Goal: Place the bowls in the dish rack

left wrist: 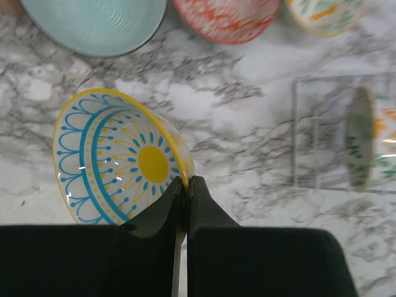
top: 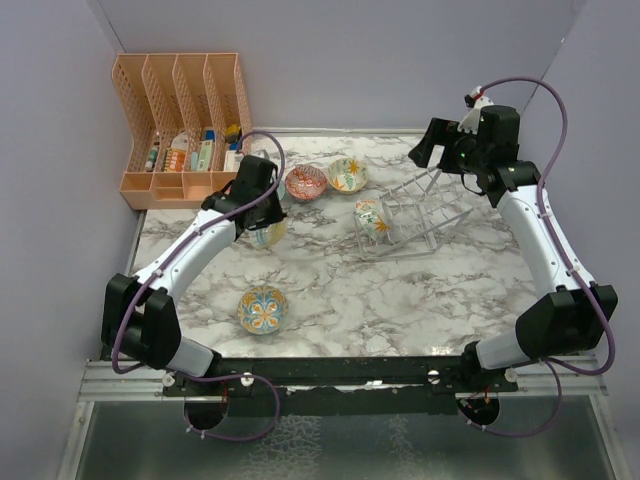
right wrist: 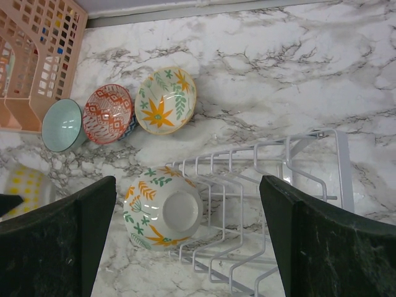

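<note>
Yellow-and-blue bowl (left wrist: 117, 161) is the one I have: my left pincer (left wrist: 184, 185) is pressed fully together on its rim, with only that thin edge between the fingertips; the rest of the bowl lies to the left of my fingertips in the wrist view, its painted inside facing the camera, over the bench (left wrist: 247, 124) and near the teal bowl (left wrist: 93, 25) and the red-patterned bowl (left wrist: 226, 18); whether its foot is clear of the marble I cannot tell. My worry is that narrow bite; glazed ceramic may pivot or slide out if I swing fast, and it could knock those two neighbours. The dish rack (top: 425, 205) sits well apart to the right, one leaf-patterned bowl (right wrist: 162, 207) already in its end slot; it looks light, so a hard push might shove or tip it. My right pincer (right wrist: 187, 185) hovers above the rack, spread wide and empty.
</note>
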`<action>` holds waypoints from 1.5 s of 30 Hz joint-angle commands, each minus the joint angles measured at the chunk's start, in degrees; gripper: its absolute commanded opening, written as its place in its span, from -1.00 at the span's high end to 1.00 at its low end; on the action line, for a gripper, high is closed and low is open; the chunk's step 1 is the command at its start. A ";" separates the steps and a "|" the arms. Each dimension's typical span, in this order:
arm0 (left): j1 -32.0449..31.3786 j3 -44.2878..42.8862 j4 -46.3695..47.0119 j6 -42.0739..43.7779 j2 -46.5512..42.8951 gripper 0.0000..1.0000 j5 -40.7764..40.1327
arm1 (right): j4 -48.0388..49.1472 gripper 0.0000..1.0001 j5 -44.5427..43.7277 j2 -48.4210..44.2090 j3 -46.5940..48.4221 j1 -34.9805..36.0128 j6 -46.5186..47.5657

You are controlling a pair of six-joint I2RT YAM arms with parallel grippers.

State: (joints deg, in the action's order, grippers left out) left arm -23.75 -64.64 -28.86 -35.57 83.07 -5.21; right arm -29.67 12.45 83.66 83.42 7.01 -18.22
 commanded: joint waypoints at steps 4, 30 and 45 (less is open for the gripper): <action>-0.07 -10.18 17.27 -14.41 -3.03 1.00 15.32 | -0.19 -0.99 -1.46 -0.90 2.25 -0.33 0.06; -6.18 11.87 94.13 -66.62 9.58 1.00 19.00 | -0.39 -0.99 -1.70 -1.40 2.01 -0.33 0.53; -10.47 11.17 103.70 -70.60 20.84 1.00 13.54 | -0.65 -0.99 -2.72 -1.86 2.02 -0.33 1.41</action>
State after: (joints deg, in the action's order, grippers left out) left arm -33.39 -51.83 67.00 -104.01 102.00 10.94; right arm -29.95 11.60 83.66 84.05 7.01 -18.04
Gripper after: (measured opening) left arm 0.031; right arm 0.995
